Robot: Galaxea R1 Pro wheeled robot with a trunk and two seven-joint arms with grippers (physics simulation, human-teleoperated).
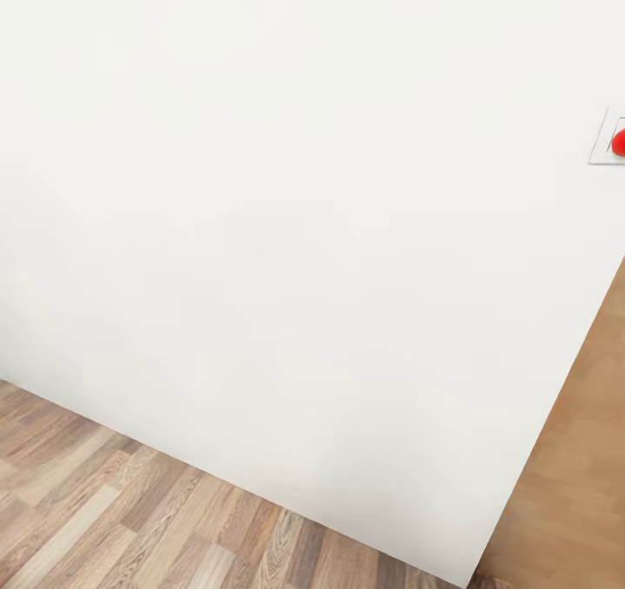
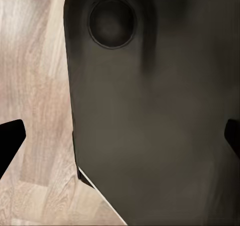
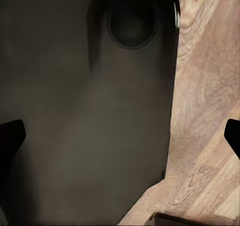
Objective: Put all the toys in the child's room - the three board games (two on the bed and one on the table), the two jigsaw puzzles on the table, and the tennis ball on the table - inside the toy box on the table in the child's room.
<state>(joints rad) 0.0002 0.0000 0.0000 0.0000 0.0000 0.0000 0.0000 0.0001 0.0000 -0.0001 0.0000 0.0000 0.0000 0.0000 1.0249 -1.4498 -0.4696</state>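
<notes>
None of the toys, the bed, the table or the toy box are in view. In the head view a plain white wall [image 1: 286,225] rises from a wood-plank floor [image 1: 130,511]. My left gripper [image 2: 120,136] stands open, its two dark fingertips [image 2: 10,138] far apart at the picture's sides, with nothing between them. My right gripper [image 3: 120,136] is open too, its dark fingertips [image 3: 11,136] wide apart and empty. Both wrist views look at the robot's dark grey body [image 2: 155,116] [image 3: 85,116] over the plank floor.
A white wall plate with a red round thing [image 1: 618,140] on it sits at the right edge of the wall. A tan wooden surface [image 1: 582,450] adjoins the wall's right end. Plank floor [image 3: 205,111] runs beside the robot's body.
</notes>
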